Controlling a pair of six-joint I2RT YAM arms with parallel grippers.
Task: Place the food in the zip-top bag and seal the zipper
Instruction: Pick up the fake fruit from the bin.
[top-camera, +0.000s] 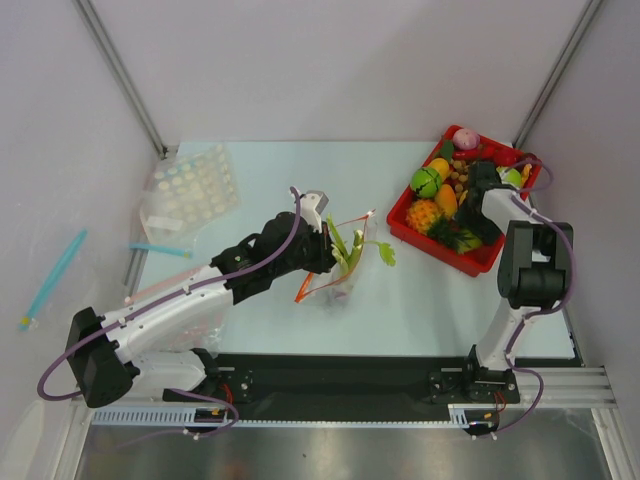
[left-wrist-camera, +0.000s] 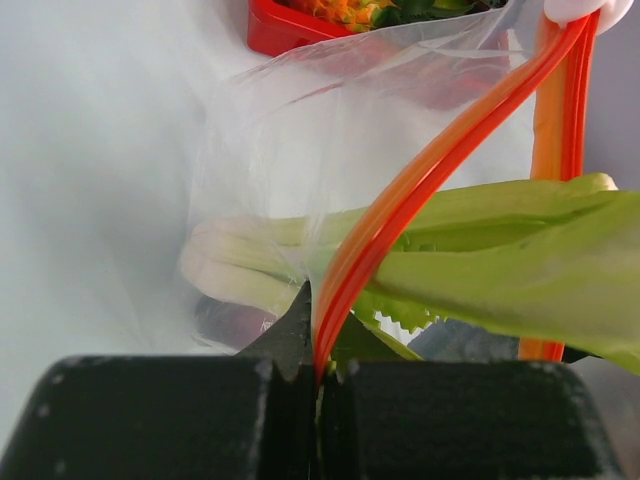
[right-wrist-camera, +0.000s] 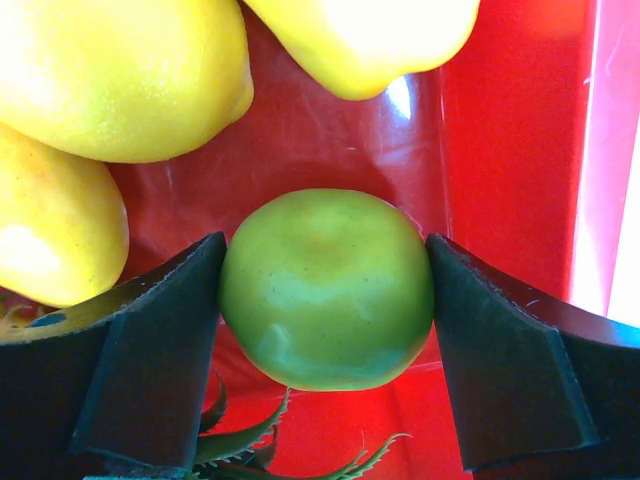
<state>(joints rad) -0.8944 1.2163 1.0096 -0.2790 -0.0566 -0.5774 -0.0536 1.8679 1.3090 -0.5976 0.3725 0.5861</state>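
My left gripper (top-camera: 325, 250) (left-wrist-camera: 320, 375) is shut on the red-orange zipper (left-wrist-camera: 420, 180) of the clear zip-top bag (top-camera: 342, 275) (left-wrist-camera: 330, 120) and holds the mouth up over the table's middle. The celery (left-wrist-camera: 240, 260) lies in the bag, and its green leaves (top-camera: 384, 252) (left-wrist-camera: 500, 260) stick out of the mouth. The dark purple eggplant (left-wrist-camera: 225, 325) shows dimly through the plastic below the stalk. My right gripper (top-camera: 500, 180) (right-wrist-camera: 325, 300) is down in the red tray (top-camera: 480, 262) (right-wrist-camera: 510, 120). Its fingers (right-wrist-camera: 150, 350) press both sides of the round green fruit (right-wrist-camera: 325, 290).
The red tray at the back right holds several other toy fruits, with yellow ones (right-wrist-camera: 110, 70) close behind the round green one and spiky green leaves in front. Along the left side lie a spotted clear bag (top-camera: 190, 190), a blue-strip bag (top-camera: 160, 250) and a pink strip (top-camera: 160, 285).
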